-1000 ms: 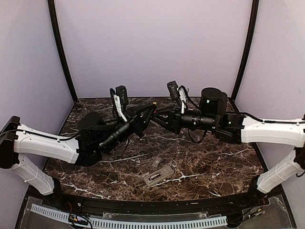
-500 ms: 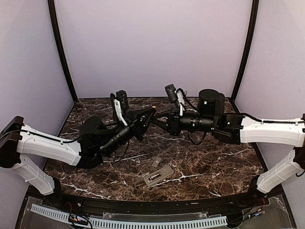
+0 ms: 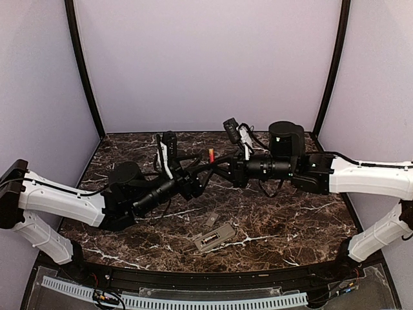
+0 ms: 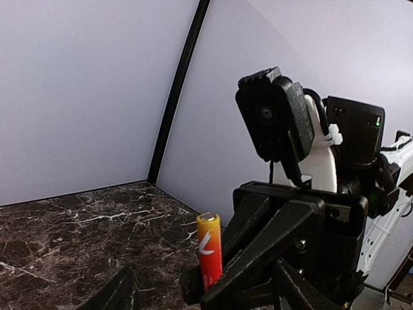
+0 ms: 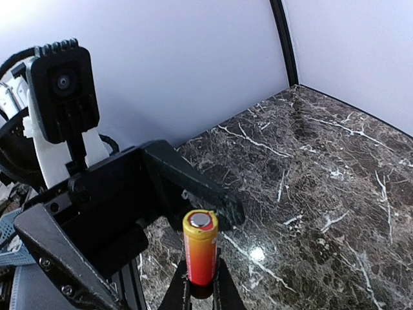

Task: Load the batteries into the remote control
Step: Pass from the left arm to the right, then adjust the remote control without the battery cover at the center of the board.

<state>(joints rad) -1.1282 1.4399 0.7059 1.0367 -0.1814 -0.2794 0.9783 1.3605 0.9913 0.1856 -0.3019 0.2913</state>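
The step in hand looks like an arm-to-arm exchange of one of the batteries [image 5: 201,248], done in the air above the table [image 3: 290,219] and well apart from the remote control [image 3: 214,237]. In the right wrist view the red and yellow cell stands upright at lower centre, its lower end pinched between the fingers of the right gripper [image 5: 201,287], which is clenched on it. The left gripper [image 3: 203,166] is close beside it at the centre of the top view, but its jaws stand apart. One dark finger passes behind the cell without clasping it, so the left tool is released and holds nothing.

The remote control lies at lower centre of the top view, grey back up, with its battery bay uncovered. The small flat cover piece [image 3: 211,219] lies just above it. Whether a cell is in the bay already is too small to tell.

The next move calls for the right arm to bring the cell down toward the lower centre of the frame, tip it from upright to lying, line it up with the long axis of the bay, and press it in; the free left tool could steady the handset against sliding
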